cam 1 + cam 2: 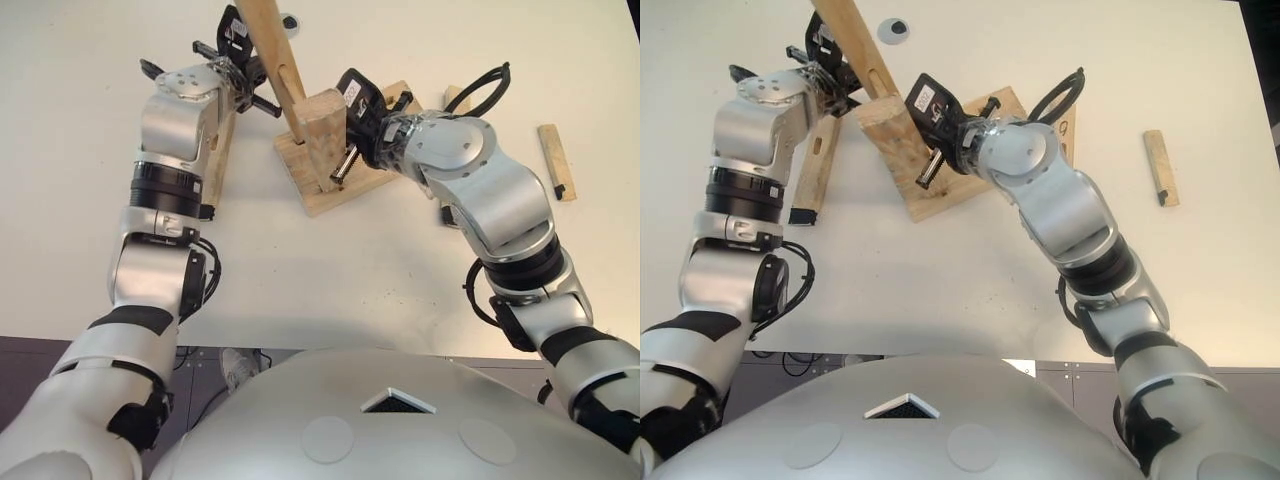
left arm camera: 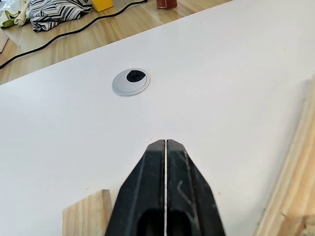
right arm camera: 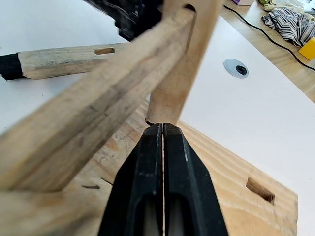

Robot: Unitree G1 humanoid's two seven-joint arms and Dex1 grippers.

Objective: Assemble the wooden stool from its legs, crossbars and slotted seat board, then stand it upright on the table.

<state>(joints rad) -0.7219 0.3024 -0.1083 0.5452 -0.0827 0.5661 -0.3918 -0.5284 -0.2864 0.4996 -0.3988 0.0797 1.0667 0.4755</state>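
From the head cam, the slotted seat board (image 1: 315, 200) lies flat on the white table (image 1: 90, 120). One leg (image 1: 268, 40) sticks up out of it at a tilt, and a chunkier wooden piece (image 1: 322, 125) stands on it right next to that. The left gripper (image 1: 268, 106) sits just beside the tilted leg, and the right gripper (image 1: 338, 175) is up beside the upper part of the chunky piece. A loose leg (image 1: 218, 165) lies flat under the left arm, and a short wooden piece (image 1: 557, 160) lies well off to the right. In the left wrist cam, the fingers (image 2: 182, 177) are pressed fully together with nothing between them, above bare table near a grey cable grommet (image 2: 131, 81). In the right wrist cam, that gripper's also closed tight and empty, with its tips well above the board.
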